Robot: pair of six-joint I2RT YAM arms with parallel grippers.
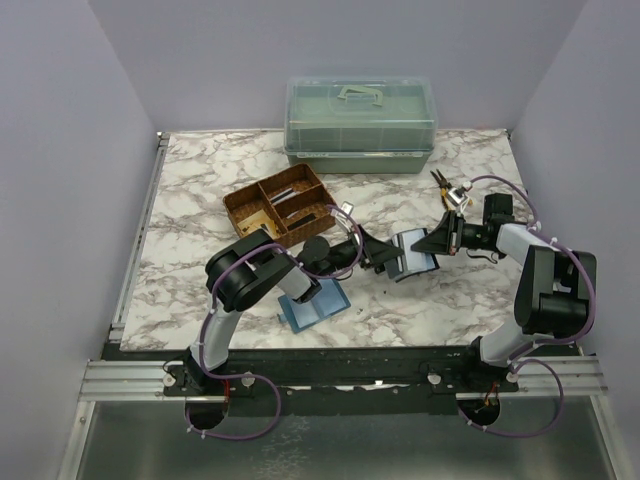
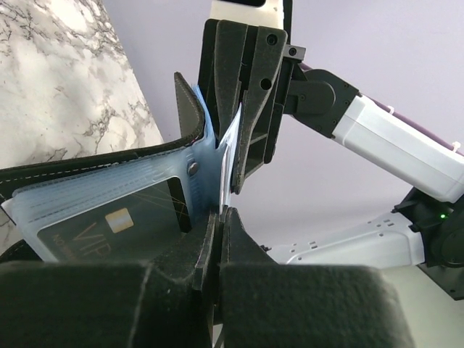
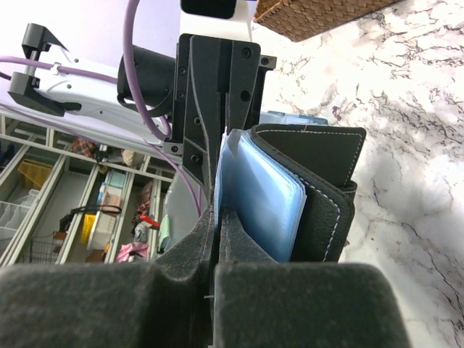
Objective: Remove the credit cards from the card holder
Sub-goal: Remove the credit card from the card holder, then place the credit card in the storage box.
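Note:
The black card holder (image 1: 412, 262) is held open above the table between my two grippers. In the left wrist view its black cover (image 2: 87, 167) spreads left over blue-grey sleeves, and a dark card with a gold chip (image 2: 109, 228) sits in one. My left gripper (image 2: 220, 216) is shut on a thin pale leaf at the holder's edge. My right gripper (image 3: 217, 214) is shut on a thin pale leaf beside the sleeve stack (image 3: 264, 196). I cannot tell whether that leaf is a card or a sleeve. The two grippers face each other tip to tip (image 1: 385, 255) (image 1: 432, 243).
A light-blue flat folder (image 1: 312, 305) lies on the marble table under the left arm. A brown woven divided basket (image 1: 280, 205) stands behind it. A green lidded box (image 1: 360, 125) is at the back. A small metal item (image 1: 452, 192) lies by the right arm.

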